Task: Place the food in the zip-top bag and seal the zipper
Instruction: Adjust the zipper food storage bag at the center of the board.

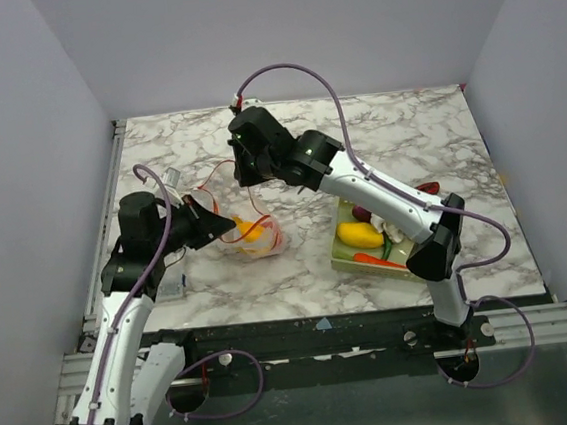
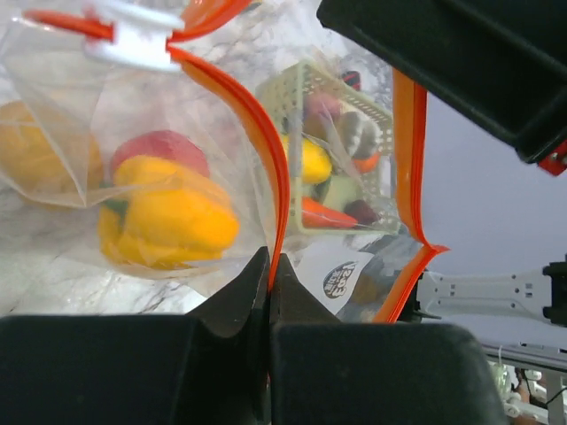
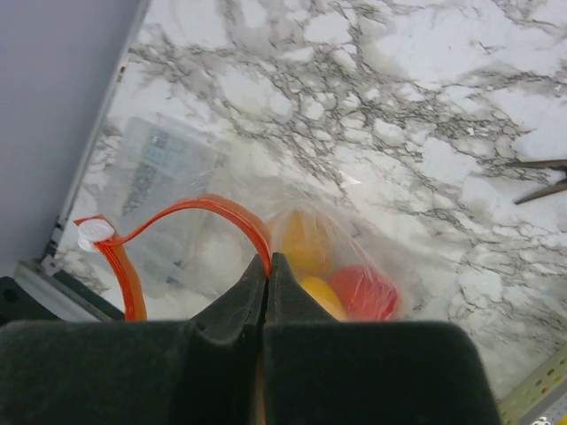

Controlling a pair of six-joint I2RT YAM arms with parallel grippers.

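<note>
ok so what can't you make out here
- Top view: thin red-orange zipper strip too small to tell how far it's sealed.
- Top view: pale green mesh basket partly under the right arm.
- Right wrist view: clear crinkly plastic bag's bottom behind the right jaws.

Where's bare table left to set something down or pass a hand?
Far right corner of the table, beyond the right arm, is bare. So is the near strip between the zip-top bag and the basket. Crowded left-centre: the left fingers and right fingers both pinch the zipper there.
</note>
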